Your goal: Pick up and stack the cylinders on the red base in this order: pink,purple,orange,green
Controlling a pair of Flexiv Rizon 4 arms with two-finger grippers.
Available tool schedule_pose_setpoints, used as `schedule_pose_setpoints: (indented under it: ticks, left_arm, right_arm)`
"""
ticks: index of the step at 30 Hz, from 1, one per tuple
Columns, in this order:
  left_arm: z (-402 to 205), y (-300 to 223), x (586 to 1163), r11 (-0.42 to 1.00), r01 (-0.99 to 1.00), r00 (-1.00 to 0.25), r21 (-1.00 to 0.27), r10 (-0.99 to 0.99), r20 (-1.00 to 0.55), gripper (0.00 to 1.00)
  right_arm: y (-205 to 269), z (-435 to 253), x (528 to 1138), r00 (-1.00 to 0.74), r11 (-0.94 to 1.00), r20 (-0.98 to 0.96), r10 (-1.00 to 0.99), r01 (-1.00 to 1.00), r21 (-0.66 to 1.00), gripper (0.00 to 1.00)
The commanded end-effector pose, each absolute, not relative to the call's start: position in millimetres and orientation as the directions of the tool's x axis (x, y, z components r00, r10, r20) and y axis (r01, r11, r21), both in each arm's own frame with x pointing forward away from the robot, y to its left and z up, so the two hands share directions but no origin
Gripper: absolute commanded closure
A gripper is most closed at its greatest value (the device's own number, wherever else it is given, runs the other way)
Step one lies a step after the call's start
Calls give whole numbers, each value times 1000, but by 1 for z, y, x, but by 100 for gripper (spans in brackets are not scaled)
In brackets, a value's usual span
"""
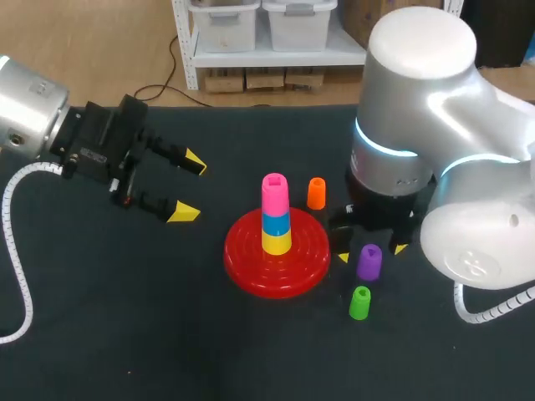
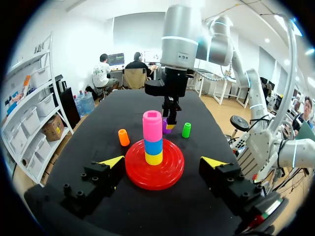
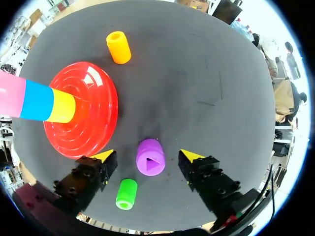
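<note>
The right end effector (image 3: 147,156) hangs wide open, its fingers either side of the purple cylinder (image 1: 369,261), which stands on the worktop (image 1: 167,334) just beside the red base (image 1: 251,259); neither finger seems to touch it; the pink cylinder (image 1: 275,194) tops the stack on the base; best to descend squarely, close on the mid-body, then lift straight; the left end effector (image 1: 191,186), also wide, sits across the base.

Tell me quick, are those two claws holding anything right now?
Left gripper: open, holding nothing.
Right gripper: open; the purple cylinder sits between its jaws, ungripped.
</note>
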State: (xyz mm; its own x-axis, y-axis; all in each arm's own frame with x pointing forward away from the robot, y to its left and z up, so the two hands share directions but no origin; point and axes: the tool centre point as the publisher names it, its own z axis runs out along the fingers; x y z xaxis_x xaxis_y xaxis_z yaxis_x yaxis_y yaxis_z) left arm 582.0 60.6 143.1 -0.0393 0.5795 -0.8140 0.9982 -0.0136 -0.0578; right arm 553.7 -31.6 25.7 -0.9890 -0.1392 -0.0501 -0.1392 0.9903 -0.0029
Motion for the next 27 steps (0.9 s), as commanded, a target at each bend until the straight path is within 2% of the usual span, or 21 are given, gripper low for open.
schedule_pose_setpoints:
  ticks: [1,4,9,27]
  left_arm:
    - [142,62,582,-14,998,-37,-55,577,-816,0]
    - [142,62,582,-14,998,-37,-55,577,-816,0]
    - [142,62,582,-14,998,-37,-55,577,-816,0]
    - [142,62,582,-14,998,-37,-55,577,-816,0]
  right_arm:
    - [-34,25,553,-989,991,-56,-135,-136,4,29]
    - [-34,24,553,-989,991,-58,-134,-135,12,39]
    - [-34,24,553,-990,991,-59,-130,-132,20,50]
    - [-36,23,553,-990,991,-58,-130,-131,20,57]
